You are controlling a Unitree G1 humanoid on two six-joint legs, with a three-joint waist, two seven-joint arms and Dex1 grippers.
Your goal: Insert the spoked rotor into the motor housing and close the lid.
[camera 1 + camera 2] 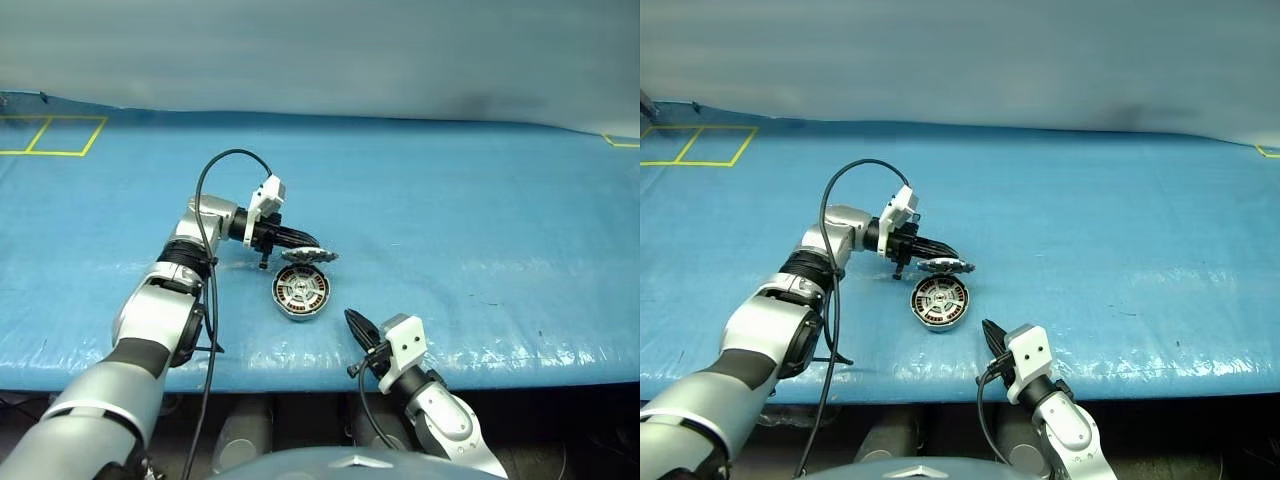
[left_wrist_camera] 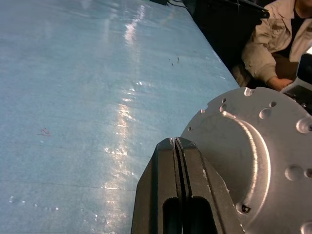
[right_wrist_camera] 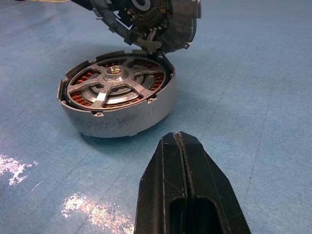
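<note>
The motor housing stands on the blue table, a little left of centre. Inside it lies the spoked rotor, flat over the copper windings. The lid is hinged at the housing's far side and leans tilted over it, ribbed face down. My left gripper is shut with nothing in it, and its fingers lie against the lid's plain grey outer face. My right gripper is shut and empty, a short way in front of the housing near the table's front edge, pointing at it.
Yellow tape lines mark the table's far left corner. The table's front edge runs just behind my right gripper. A seated person shows beyond the table in the left wrist view. Bare blue surface lies to the right of the housing.
</note>
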